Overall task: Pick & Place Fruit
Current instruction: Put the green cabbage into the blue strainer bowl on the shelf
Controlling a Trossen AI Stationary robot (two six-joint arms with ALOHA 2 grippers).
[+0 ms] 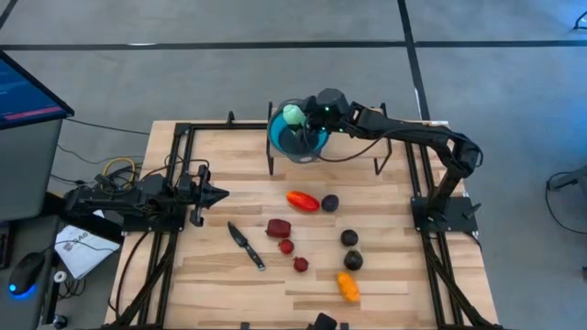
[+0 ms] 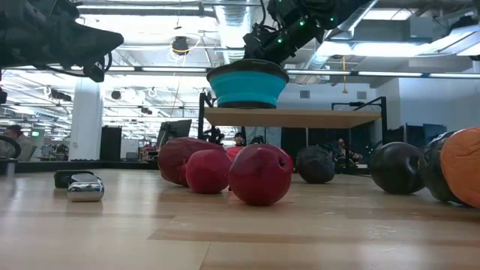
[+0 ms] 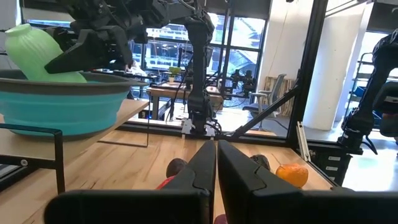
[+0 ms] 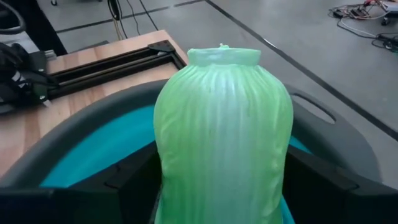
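1. Over the teal bowl (image 1: pixel 295 137) on its raised shelf, the right gripper (image 1: pixel 310 117) has the pale green ribbed vegetable (image 4: pixel 222 137) between its fingers. The jaws look parted rather than clamped, so I can't tell if it is gripped yet.
2. Step in hand, by my read: picking, at the grasp point. The vegetable sits inside the bowl's rim, toward the far wall.
3. The next move calls for a firm grip, a straight lift clear of the bowl, then a carry out over the table.
4. Left gripper (image 1: pixel 218 193) waits with fingers closed, left of the bowl and nearer the table front.
5. On the wooden table (image 1: pixel 385 275), in front of the bowl: red-orange piece (image 1: pixel 303 200), dark red piece (image 1: pixel 279 227), two tiny red ones, three dark purple-black ones, orange piece (image 1: pixel 348 287), and a black-handled knife (image 1: pixel 246 246).
6. Room: open office, grey floor, monitor (image 1: pixel 27 92) far left of the bowl.
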